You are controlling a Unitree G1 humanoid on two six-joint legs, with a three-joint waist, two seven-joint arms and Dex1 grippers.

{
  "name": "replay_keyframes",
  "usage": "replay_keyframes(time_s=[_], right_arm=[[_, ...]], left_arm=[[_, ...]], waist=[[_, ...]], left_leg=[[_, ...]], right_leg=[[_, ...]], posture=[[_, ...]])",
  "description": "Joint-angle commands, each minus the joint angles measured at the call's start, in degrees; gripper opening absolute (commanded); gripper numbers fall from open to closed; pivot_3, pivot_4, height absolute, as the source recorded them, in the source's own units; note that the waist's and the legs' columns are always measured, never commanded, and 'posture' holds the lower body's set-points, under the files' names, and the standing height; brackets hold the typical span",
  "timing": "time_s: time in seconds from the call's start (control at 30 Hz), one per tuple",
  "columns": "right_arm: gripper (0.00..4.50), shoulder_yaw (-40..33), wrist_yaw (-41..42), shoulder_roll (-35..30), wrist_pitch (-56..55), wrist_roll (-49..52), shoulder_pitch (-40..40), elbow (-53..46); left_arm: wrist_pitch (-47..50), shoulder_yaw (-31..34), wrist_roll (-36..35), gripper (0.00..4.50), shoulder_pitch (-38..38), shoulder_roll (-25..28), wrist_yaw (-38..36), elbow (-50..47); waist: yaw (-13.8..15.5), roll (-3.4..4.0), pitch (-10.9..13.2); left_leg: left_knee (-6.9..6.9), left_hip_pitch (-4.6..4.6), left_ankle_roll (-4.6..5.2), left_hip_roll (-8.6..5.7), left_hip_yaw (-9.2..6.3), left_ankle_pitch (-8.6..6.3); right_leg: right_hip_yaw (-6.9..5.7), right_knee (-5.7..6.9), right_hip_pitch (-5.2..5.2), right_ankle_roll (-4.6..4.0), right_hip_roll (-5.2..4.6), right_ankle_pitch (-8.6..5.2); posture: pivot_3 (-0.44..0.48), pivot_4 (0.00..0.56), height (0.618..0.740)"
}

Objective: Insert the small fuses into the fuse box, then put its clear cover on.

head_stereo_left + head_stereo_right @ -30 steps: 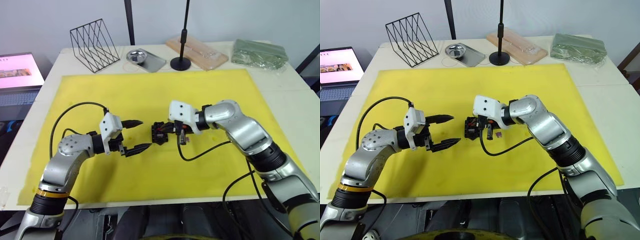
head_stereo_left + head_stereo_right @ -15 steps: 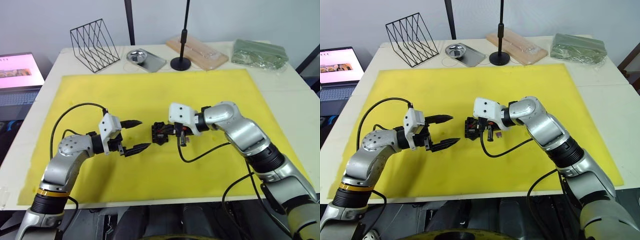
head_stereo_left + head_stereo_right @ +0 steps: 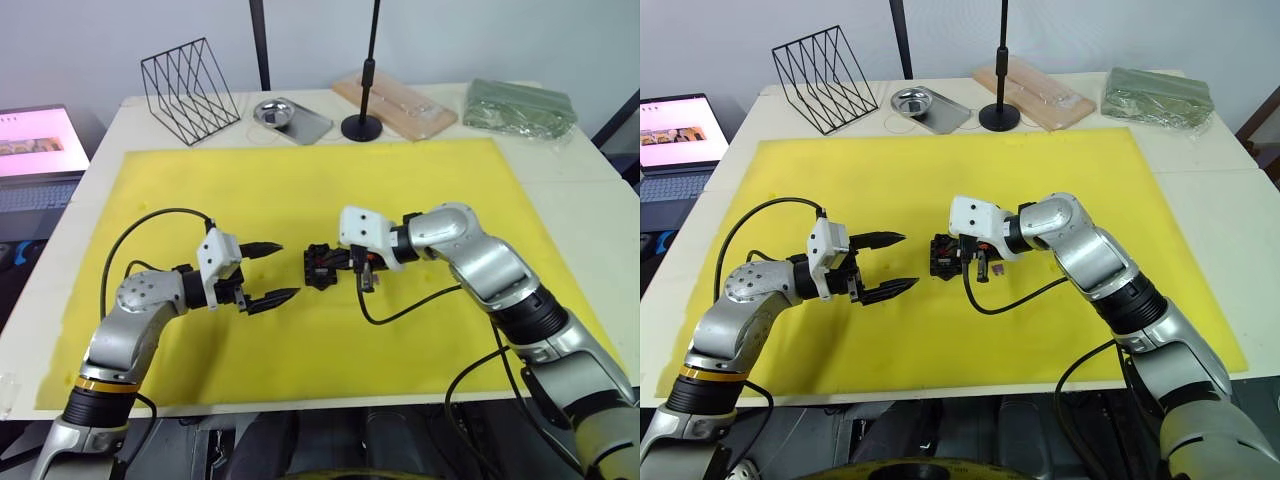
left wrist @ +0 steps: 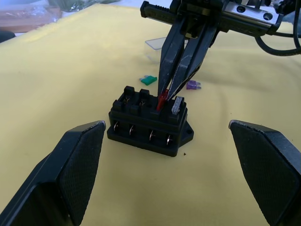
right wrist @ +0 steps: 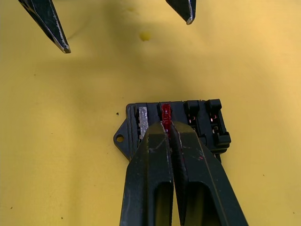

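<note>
The black fuse box (image 4: pixel 150 125) lies mid-mat on the yellow mat (image 3: pixel 400 180). A grey fuse (image 4: pixel 176 104) stands in one of its end slots. My right gripper (image 4: pixel 165 96) is shut on a red fuse (image 5: pixel 165 113), which sits in the slot beside the grey one. My left gripper (image 3: pixel 288 268) hovers open just left of the box, touching nothing. A green fuse (image 4: pixel 148 80) and a purple fuse (image 4: pixel 193 85) lie loose on the mat beyond the box. The clear cover (image 4: pixel 157 45) rests farther back.
Along the table's far edge stand a black wire rack (image 3: pixel 190 90), a metal tray (image 3: pixel 290 118), a black stand base (image 3: pixel 361 127), a clear-wrapped wooden board (image 3: pixel 395 105) and a green bundle (image 3: pixel 520 105). A laptop (image 3: pixel 35 145) sits off to the left.
</note>
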Motion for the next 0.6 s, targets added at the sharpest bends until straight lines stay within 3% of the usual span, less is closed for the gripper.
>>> replay_keyframes(time_s=[0.03, 0.6], right_arm=[[0.0, 0.3, 0.8, 0.0, -0.2, -1.4, -0.7, 0.2], [0.0, 0.7, 4.0, -0.8, 3.7, -3.7, -4.6, -1.5]], left_arm=[[-0.6, 0.1, -0.1, 4.45, -0.9, 0.3, -0.1, -1.0], [-7.0, -0.5, 1.9, 4.45, 0.4, -0.9, -1.9, 4.6]], waist=[[0.0, 0.0, 0.0], [0.0, 0.0, 0.0]], left_leg=[[0.0, 0.0, 0.0, 0.0, 0.0, 0.0], [0.0, -0.01, -0.01, 0.0, -0.01, 0.01]], right_leg=[[0.0, 0.0, 0.0, 0.0, 0.0, 0.0], [0.0, 0.0, 0.0, -0.01, 0.0, 0.01]], posture=[[0.0, 0.15, 0.74], [0.0, 0.15, 0.74]])
